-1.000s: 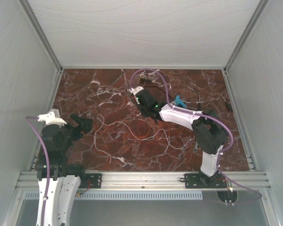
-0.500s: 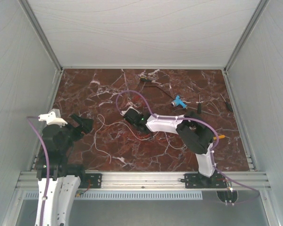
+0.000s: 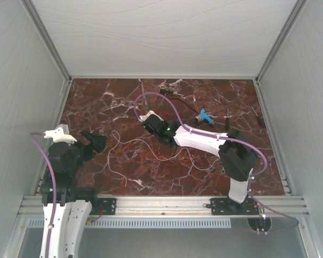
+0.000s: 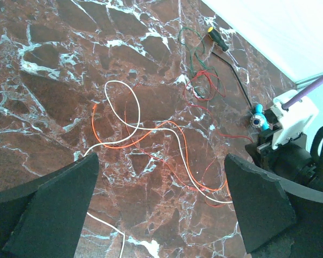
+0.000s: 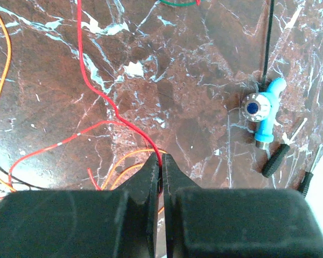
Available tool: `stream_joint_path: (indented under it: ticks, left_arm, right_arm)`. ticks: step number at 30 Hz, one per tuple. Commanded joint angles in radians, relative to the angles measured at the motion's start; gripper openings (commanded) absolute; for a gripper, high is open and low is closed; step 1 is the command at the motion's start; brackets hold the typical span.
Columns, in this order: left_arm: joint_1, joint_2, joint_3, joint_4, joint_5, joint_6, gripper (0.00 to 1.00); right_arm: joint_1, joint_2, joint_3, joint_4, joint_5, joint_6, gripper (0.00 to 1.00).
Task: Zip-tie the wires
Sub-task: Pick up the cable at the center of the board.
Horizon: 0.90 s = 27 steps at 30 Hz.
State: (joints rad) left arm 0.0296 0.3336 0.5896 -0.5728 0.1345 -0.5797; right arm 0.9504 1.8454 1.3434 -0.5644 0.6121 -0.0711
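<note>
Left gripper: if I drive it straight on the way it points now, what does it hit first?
Most likely the bare marble table top far ahead of the left gripper. Nothing shows before it, though depth is hard to judge.

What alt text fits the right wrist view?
The shut right gripper pinches a thin red wire over a dark red marble table. A small blue fitting and a black screwdriver lie to the right.

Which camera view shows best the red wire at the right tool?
The right wrist view: the red wire runs clearly into the tips of the shut right tool. The left wrist and top views show only faint red strands beside that tool.
</note>
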Motion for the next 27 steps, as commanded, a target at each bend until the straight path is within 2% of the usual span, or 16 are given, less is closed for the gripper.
stream_joint_path:
  ticks: [1, 8, 15, 20, 27]
  left_arm:
    - [-0.007, 0.006, 0.007, 0.042, -0.003, -0.008, 1.0]
    - [-0.007, 0.063, 0.021, 0.049, 0.022, 0.007, 1.0]
    - [-0.007, 0.22, 0.132, 0.034, 0.094, 0.064, 1.0]
    - [-0.007, 0.307, 0.219, 0.072, 0.205, 0.095, 1.0]
    - [-0.013, 0.428, 0.205, 0.272, 0.442, -0.001, 0.97]
  right_arm:
    - [0.001, -0.051, 0.031, -0.058, 0.04, -0.023, 0.0]
    - [-0.014, -0.087, 0.098, -0.034, 0.038, -0.048, 0.0]
    - [-0.016, -0.117, 0.315, 0.01, 0.089, -0.183, 0.0]
    - [-0.019, -0.178, 0.382, 0.164, 0.099, -0.284, 0.0]
    - [-0.033, -0.262, 0.401, 0.407, 0.049, -0.377, 0.0]
